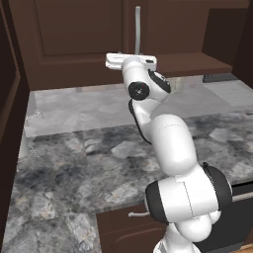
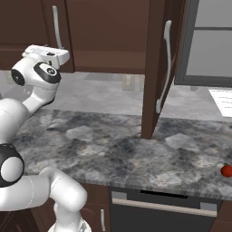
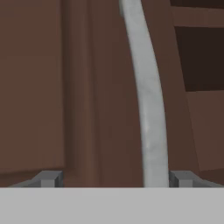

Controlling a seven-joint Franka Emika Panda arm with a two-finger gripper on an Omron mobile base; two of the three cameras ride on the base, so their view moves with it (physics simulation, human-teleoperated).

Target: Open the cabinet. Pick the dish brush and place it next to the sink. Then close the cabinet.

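Your gripper (image 3: 113,178) is spread wide, fingertips (image 3: 49,178) low in the hand view, with the cabinet (image 3: 65,87) door's silver bar handle (image 3: 148,109) running between them, close to the right tip (not pinched). In the right base view the other door (image 2: 156,68) stands open at centre, and a small red item (image 2: 226,170) sits on the counter (image 2: 113,154) at the right edge.

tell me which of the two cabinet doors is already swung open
The right-hand door, standing edge-on out over the counter; the left door is flat shut.
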